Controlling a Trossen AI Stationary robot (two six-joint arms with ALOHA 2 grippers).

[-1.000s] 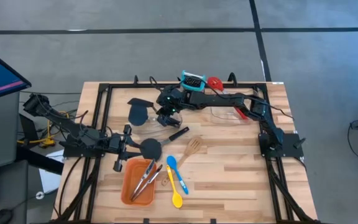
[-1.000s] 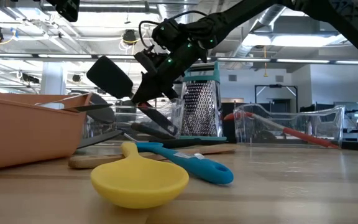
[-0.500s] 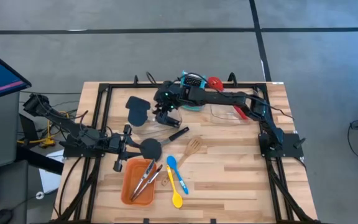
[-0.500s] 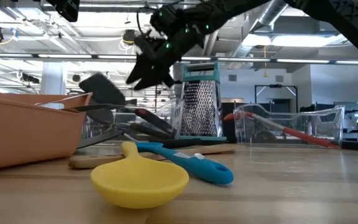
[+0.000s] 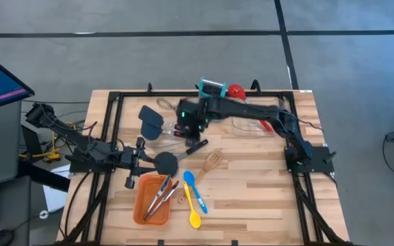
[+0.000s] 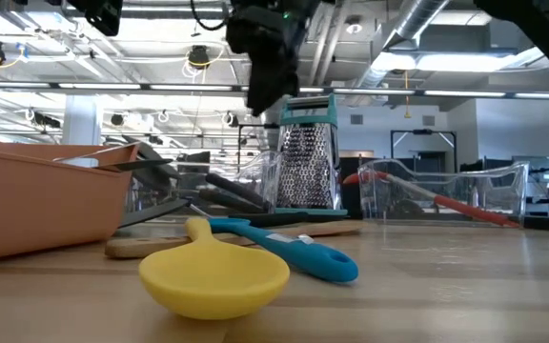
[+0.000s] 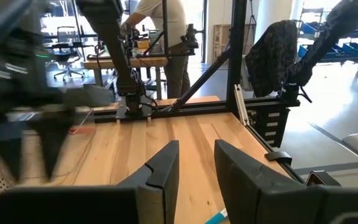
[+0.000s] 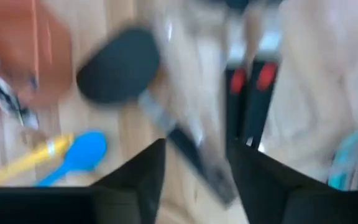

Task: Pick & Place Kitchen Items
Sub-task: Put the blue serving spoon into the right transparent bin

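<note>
My right gripper [image 5: 185,125] [image 6: 258,103] hangs open above the table's far middle, pointing steeply down, with nothing between its fingers [image 8: 194,168]. To its left a black square-bladed spatula [image 5: 150,121] lies flat in a clear bin. Nearer lie a round black spatula [image 5: 164,162] [image 8: 120,71], a wooden slotted spatula [image 5: 213,162], a blue spoon [image 5: 189,181] and a yellow spoon [image 5: 195,219] [image 6: 213,276]. Steel tongs [image 5: 157,198] rest in the orange tray [image 5: 141,205]. My left gripper [image 5: 142,158] [image 7: 194,168] waits open and level at the left, beside the round spatula.
A steel grater [image 5: 212,87] [image 6: 308,162] stands at the far edge. A red slotted spoon [image 5: 236,90] leans in a clear bin [image 5: 248,124] at the far right. Bare wood lies to the near right. A person stands in the room beyond.
My right gripper held the square-bladed spatula by its handle, blade up, then opened and let it go. The spatula dropped flat into the clear bin. The gripper has since risen and drawn toward the table's right, tipping steeply downward.
</note>
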